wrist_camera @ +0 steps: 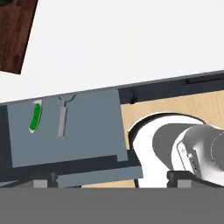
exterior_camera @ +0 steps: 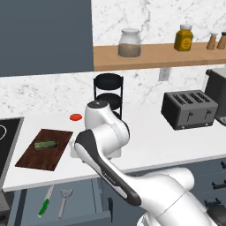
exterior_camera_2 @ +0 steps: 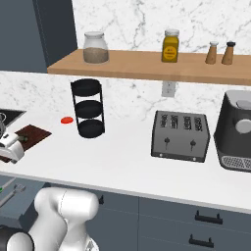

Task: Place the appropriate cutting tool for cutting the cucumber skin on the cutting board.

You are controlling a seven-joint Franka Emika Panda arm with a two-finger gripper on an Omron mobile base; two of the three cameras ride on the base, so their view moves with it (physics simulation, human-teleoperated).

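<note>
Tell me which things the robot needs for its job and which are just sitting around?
Needed for the job:
- peeler, in the open drawer
- cucumber, on the board
- cutting board

Just sitting around:
- green-handled knife, beside the peeler
- toaster
- black tiered rack
- glass jar on the shelf

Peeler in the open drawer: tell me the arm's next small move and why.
Probably lower the gripper toward the peeler: it lies unheld in the open drawer beside the green-handled knife, while the cucumber waits on the cutting board.
</note>
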